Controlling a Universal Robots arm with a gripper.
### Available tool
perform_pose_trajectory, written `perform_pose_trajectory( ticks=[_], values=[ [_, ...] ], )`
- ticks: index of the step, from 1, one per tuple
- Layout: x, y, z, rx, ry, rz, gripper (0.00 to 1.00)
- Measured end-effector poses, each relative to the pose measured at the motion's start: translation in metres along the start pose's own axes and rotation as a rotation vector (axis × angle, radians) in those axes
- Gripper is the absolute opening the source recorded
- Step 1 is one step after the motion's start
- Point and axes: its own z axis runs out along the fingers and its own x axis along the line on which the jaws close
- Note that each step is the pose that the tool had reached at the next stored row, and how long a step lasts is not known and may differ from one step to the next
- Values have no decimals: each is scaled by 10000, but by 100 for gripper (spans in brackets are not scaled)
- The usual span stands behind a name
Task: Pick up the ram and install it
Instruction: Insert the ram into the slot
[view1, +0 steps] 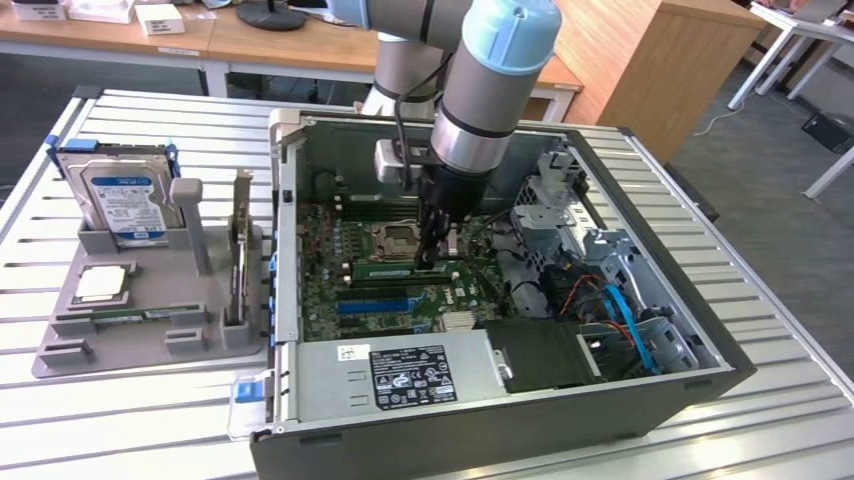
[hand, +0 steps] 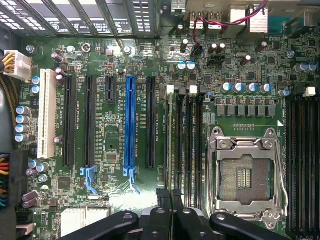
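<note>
1. One slatted metal desk (view1: 120, 420) carries everything.
2. One open computer case (view1: 467, 440) lies on its side on the desk, taking up the middle and the exterior view's right.
3. One robot arm (view1: 481, 90) is lowered into the case from above.
4. One green motherboard (view1: 334, 290) (hand: 240, 65) covers the case floor.
5. One grey tray (view1: 67, 350) is set on the desk at the exterior view's left, just beside the case.
6. One power supply (view1: 400, 375) with a black label sits at the near edge of the case.
7. One hard drive (view1: 123, 200) stands upright at the back of the tray.
8. One expansion card (view1: 242, 260) stands on edge in the tray beside the case wall.
9. One empty CPU socket (view1: 396, 238) (hand: 247, 172) is seen, with black memory slots on both sides.
10. In the wrist view one white slot (hand: 47, 112) and one blue slot (hand: 131, 122) are counted among black ones.
11. One loose processor (view1: 103, 283) lies flat in the tray.
12. One thin green strip (view1: 134, 315) lies in the tray's front groove.
13. The ram (view1: 384, 270) stands on edge in the memory slots just beside the socket, on its near side.
14. The gripper (view1: 427, 262) (hand: 169, 192) is drawn together, nothing seen between its fingers; its tip is at the ram's end toward the exterior view's right. Contact cannot be told.
</note>
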Motion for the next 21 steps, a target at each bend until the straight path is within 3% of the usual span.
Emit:
perform_pose_trajectory(
  ticks=[19, 21],
  values=[
    [0, 0, -20, -4, 0, 0, 12],
    [0, -7, -22, -72, 4, 0, 12]
  ],
)
